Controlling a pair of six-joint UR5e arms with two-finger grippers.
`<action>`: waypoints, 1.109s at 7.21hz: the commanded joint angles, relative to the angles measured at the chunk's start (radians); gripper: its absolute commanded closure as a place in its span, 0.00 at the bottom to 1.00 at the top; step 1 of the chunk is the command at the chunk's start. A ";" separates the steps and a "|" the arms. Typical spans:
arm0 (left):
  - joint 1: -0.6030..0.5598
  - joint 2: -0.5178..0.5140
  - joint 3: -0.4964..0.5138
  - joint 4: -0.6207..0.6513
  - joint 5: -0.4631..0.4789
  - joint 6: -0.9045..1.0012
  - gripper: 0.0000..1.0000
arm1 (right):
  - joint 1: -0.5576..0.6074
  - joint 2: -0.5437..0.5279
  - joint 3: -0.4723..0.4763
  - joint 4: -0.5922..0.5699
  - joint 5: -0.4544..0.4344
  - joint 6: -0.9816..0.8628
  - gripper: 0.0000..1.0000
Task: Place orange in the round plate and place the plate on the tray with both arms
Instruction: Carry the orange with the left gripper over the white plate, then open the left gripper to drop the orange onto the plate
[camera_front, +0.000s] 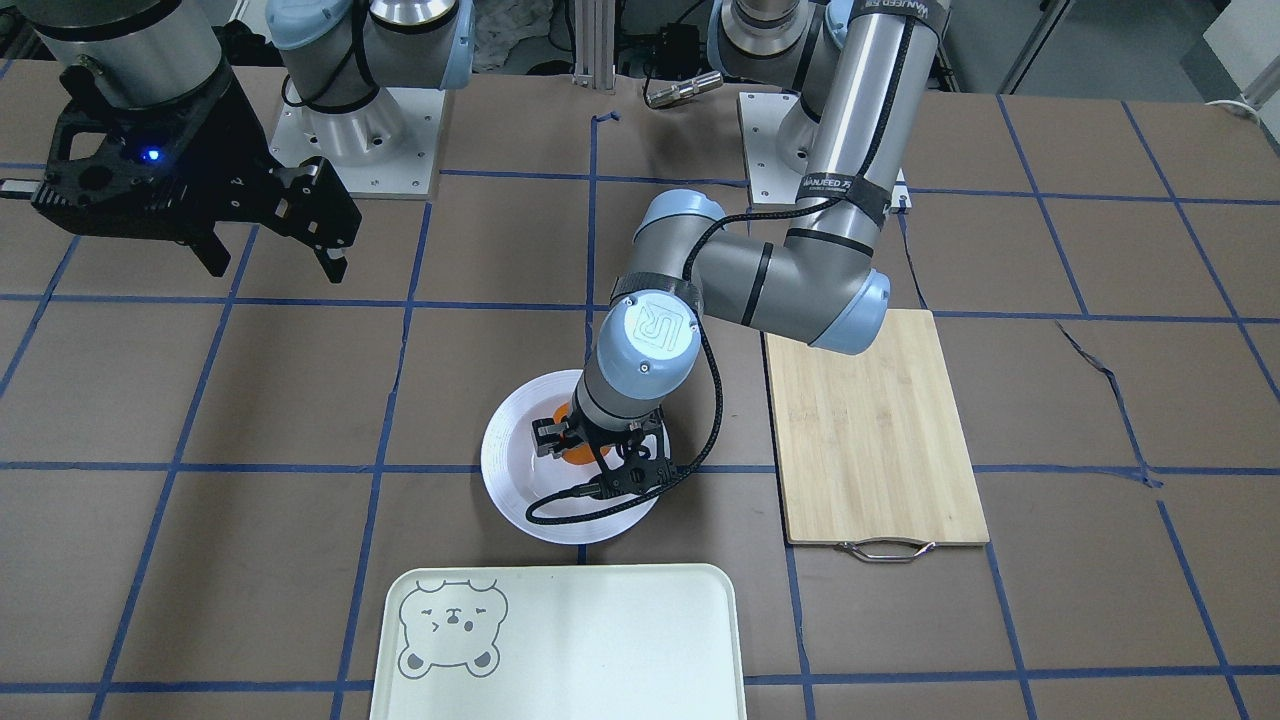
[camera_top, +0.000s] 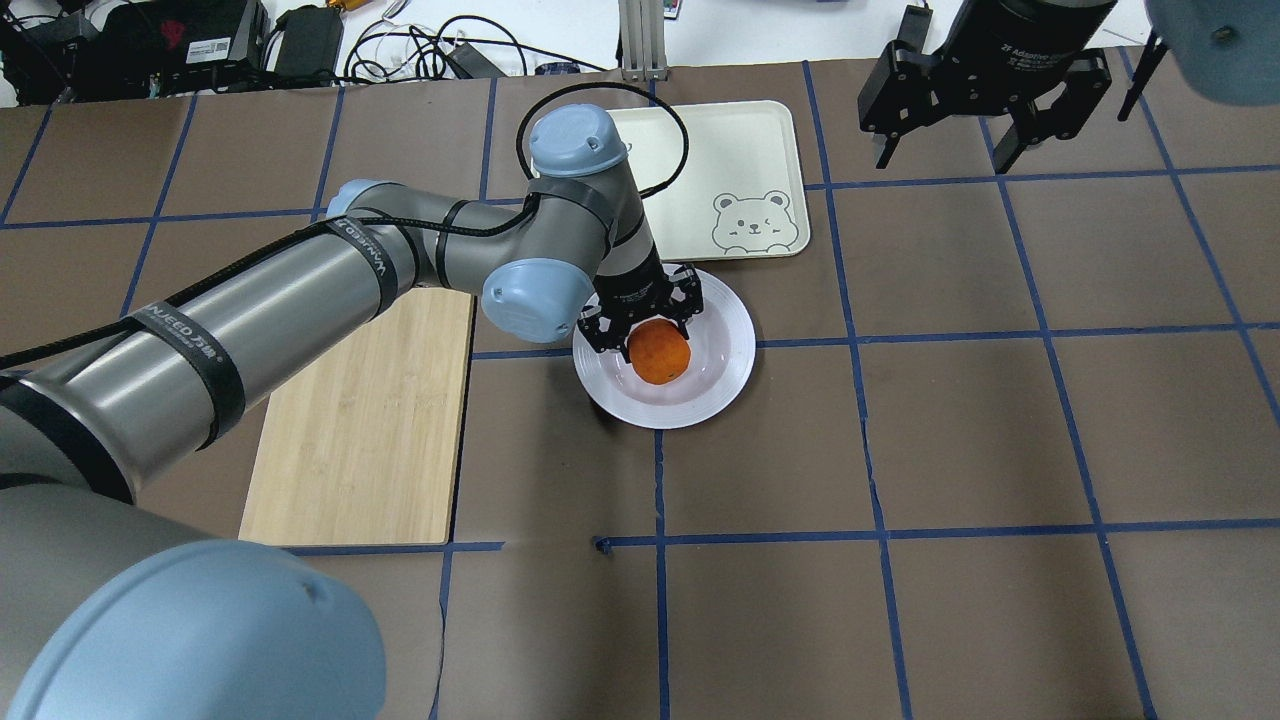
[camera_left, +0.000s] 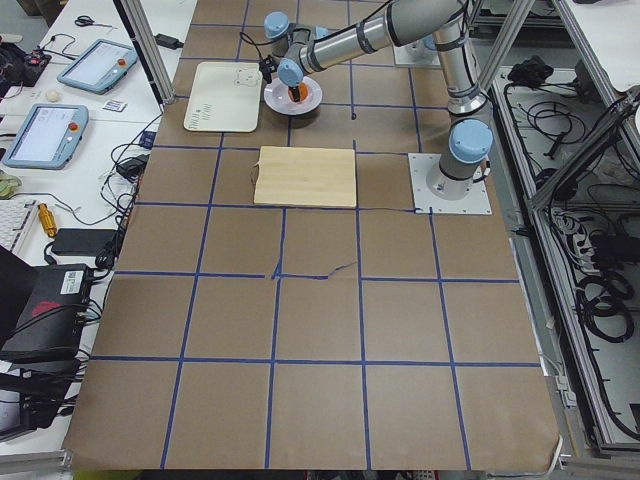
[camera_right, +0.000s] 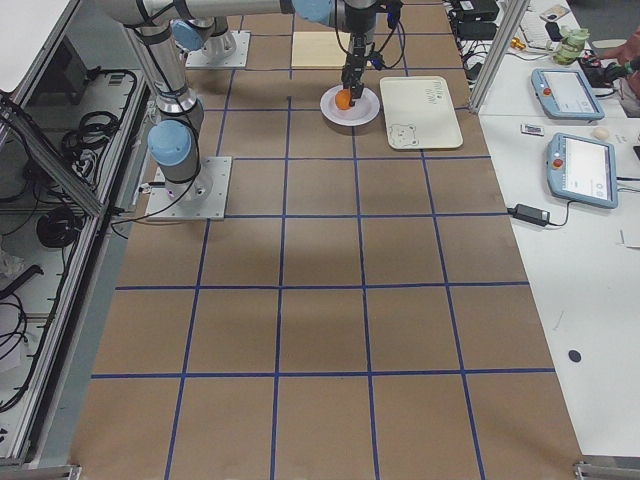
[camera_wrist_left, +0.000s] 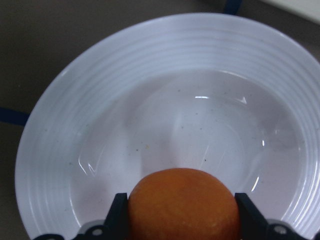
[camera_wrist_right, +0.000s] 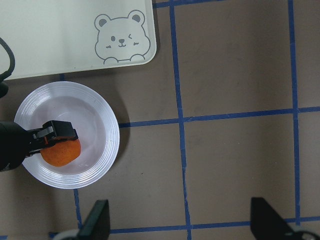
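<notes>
The orange (camera_top: 660, 352) sits between the fingers of my left gripper (camera_top: 650, 335), which is shut on it over the sunken centre of the round plate (camera_top: 725, 340). The left wrist view shows the orange (camera_wrist_left: 182, 205) pinched on both sides, with the white ridged plate (camera_wrist_left: 60, 150) just below. I cannot tell whether the fruit touches the plate. The cream tray (camera_top: 720, 150) with its bear drawing lies right beside the plate, bare. My right gripper (camera_top: 943, 160) hangs open high above the table, well apart from the plate.
A bamboo cutting board (camera_top: 360, 420) with a metal handle lies on the plate's other side, under the left arm's elbow. Brown paper with blue tape lines covers the table. Cables and devices lie beyond the table's far edge.
</notes>
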 joint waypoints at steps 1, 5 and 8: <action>0.003 0.021 0.010 0.012 0.000 0.010 0.00 | 0.000 0.002 0.000 -0.006 0.008 0.000 0.00; 0.113 0.185 0.102 -0.270 0.035 0.251 0.00 | -0.012 0.014 0.003 -0.043 0.128 0.011 0.00; 0.154 0.400 0.186 -0.530 0.181 0.472 0.00 | -0.104 0.034 0.148 -0.214 0.369 0.001 0.00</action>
